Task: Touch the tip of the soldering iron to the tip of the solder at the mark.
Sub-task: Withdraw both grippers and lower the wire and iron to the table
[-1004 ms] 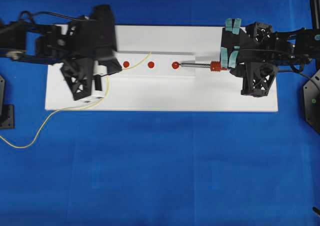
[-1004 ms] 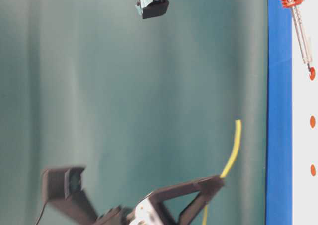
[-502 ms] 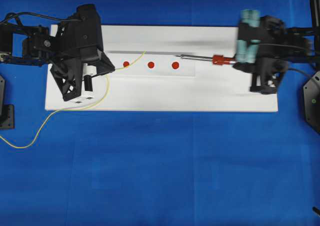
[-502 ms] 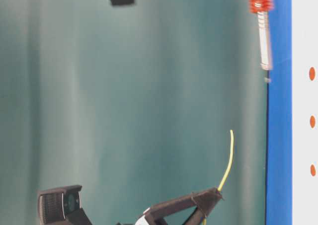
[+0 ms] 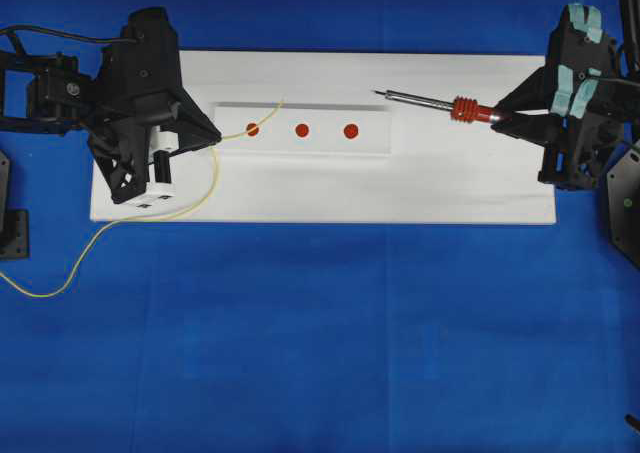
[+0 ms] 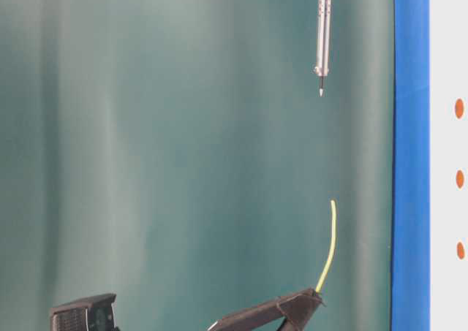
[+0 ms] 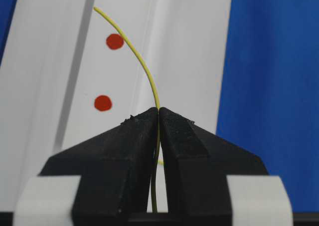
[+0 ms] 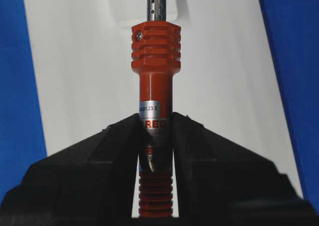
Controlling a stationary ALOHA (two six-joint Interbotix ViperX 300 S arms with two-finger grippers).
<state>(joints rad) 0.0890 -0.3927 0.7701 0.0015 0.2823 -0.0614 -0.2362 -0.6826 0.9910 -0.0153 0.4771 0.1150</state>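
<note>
Overhead exterior view gives me my landmark: the flat white board (image 5: 320, 188) on the blue foam mat (image 5: 320, 353), with a raised white strip (image 5: 300, 130) carrying three round red marks (image 5: 302, 130). I see my left gripper (image 5: 214, 138) at the board's left end, its black wedge-shaped fingers pressed together on the solder (image 5: 215, 178), a thin, smooth yellow wire. Its free end curves up over the strip's left end, near the leftmost mark; the rest loops across the board's front-left corner and trails off onto the mat. On the left wrist camera I see the wire pinched right at the finger tips, arching away over the strip. My right gripper (image 5: 512, 119) sits at the board's right end, clamped on the soldering iron (image 5: 440, 103): ribbed red-orange handle, silver label band, perforated metal shaft narrowing to a point. Its tip sits above the board just beyond the strip's right end, well apart from the solder's end. From the table-level view, both tips hang clear of the board, with open air between them
</note>
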